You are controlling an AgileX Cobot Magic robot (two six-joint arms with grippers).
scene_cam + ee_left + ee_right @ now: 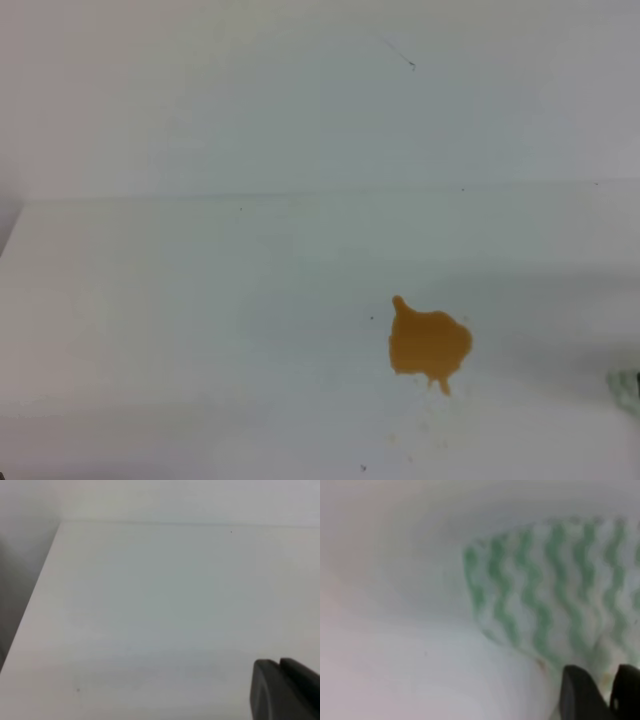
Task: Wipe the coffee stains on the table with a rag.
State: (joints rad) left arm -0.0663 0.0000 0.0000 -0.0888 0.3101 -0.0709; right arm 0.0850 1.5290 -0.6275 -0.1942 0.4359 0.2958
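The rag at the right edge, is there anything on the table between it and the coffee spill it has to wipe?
Nothing visible. The rag lies at the table's right edge, and only bare white tabletop separates it from the coffee stains.

Rag [555, 605] blurred & cut by frame edge; right pincer [600, 690] only partly in view.

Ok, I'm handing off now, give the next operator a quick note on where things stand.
Right gripper: jaws low over the rag; grip not confirmed.
Left gripper: idle over bare table, jaw state unclear.
Rag sits at the table's right edge, right of the coffee stains.
Done: nothing wiped yet.
Left: secure rag, wipe the stain and the faint specks below it.
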